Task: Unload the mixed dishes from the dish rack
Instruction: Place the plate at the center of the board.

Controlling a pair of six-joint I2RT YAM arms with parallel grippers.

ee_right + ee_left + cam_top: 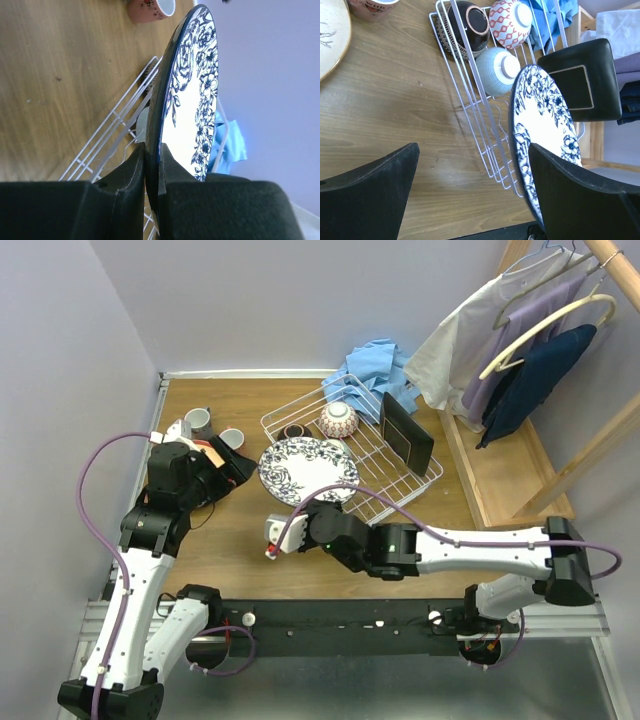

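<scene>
At the near-left edge of the dish rack (408, 498), I am pinching the blue floral plate (192, 100) by its rim in the right gripper (151, 150); the left gripper (472, 150) is hanging wide open nearby.

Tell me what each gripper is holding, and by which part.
The right gripper pinches the blue floral plate by its rim, fingers on either face. The left gripper is open and holds nothing.

The wooden table (230, 540) bore the dish rack (375, 462) — two cups (197, 420) to its left, a blue cloth (372, 368) behind.
</scene>
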